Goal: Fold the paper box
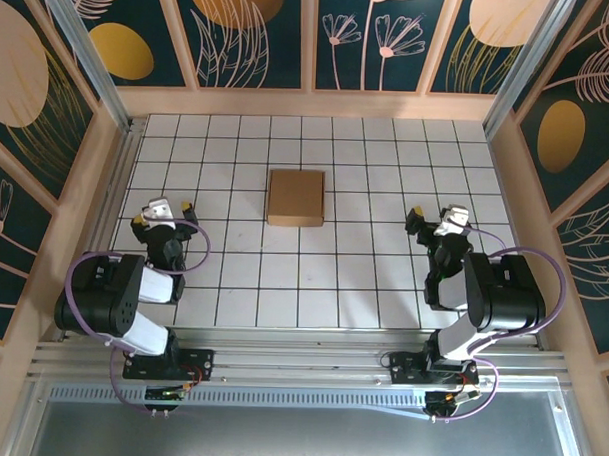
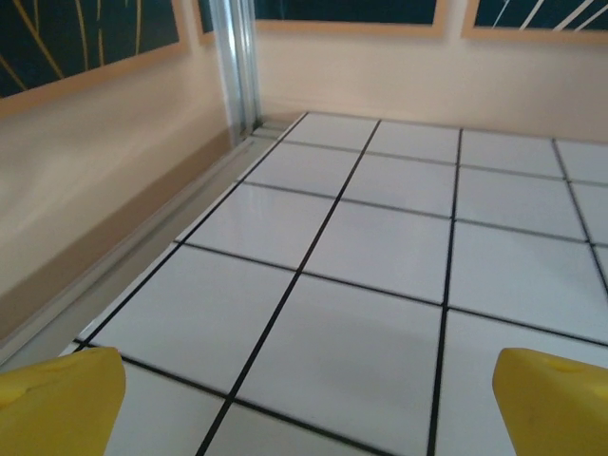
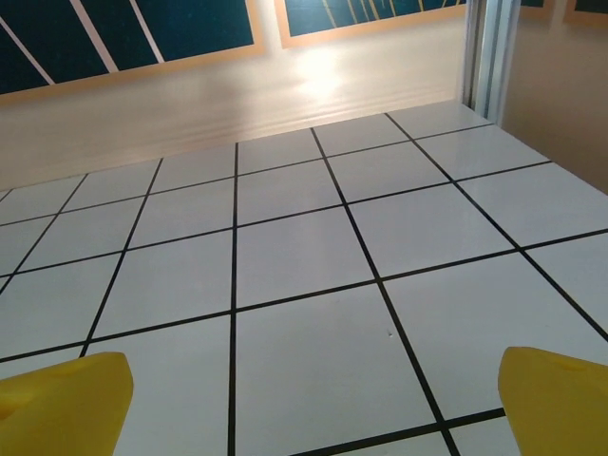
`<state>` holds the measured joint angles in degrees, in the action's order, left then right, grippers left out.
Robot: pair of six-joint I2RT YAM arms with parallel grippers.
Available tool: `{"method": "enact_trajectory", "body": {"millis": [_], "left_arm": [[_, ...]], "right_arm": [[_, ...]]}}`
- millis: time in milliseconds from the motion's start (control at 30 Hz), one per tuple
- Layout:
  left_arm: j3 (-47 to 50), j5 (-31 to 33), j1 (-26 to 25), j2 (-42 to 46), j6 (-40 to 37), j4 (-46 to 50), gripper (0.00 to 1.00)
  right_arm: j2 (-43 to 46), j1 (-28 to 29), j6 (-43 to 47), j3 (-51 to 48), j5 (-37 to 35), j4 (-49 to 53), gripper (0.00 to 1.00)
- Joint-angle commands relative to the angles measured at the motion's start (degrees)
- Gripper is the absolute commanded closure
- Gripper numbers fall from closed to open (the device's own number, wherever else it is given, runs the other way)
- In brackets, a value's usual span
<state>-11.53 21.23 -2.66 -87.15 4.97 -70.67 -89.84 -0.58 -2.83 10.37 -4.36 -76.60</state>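
The paper box (image 1: 296, 198) is a flat brown cardboard square, closed, lying on the white tiled table a little behind the centre. My left gripper (image 1: 165, 212) sits at the left side of the table, well apart from the box, open with nothing between its yellow fingertips (image 2: 57, 399). My right gripper (image 1: 437, 217) sits at the right side, also far from the box, open and empty, its yellow fingertips (image 3: 556, 394) spread wide over bare tiles.
The tiled table (image 1: 383, 281) is enclosed by low wooden walls (image 1: 309, 103) at the back and both sides. A metal post (image 2: 236, 62) stands in the far left corner and another metal post (image 3: 489, 52) in the far right corner.
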Motion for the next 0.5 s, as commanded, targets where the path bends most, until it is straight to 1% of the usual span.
{"method": "enact_trajectory", "body": {"millis": [0,267,400,433,467], "left_arm": [[-0.9,-2.4,0.3,0.1,1.4,-4.1,0.01],[-0.9,-2.5,0.3,0.1,1.4,-4.1,0.01],[-0.9,-2.5,0.2,0.1,1.4,-4.2,0.01],[-0.9,-2.5,0.3,0.1,1.4,-4.2,0.01],[-1.0,-2.5,0.3,0.1,1.4,-4.2,0.01]], "right_arm": [[-0.2,0.2,1.4,1.0,-1.7,-2.5,0.01],[-0.1,-0.4,1.4,1.4,0.2,-1.5,0.01],[-0.1,-0.2,1.4,1.0,-0.5,-2.4,0.01],[0.0,-0.1,1.3,0.0,-1.1,-4.5,0.01],[0.0,-0.1,1.1,-3.0,-1.7,-10.6,0.01]]}}
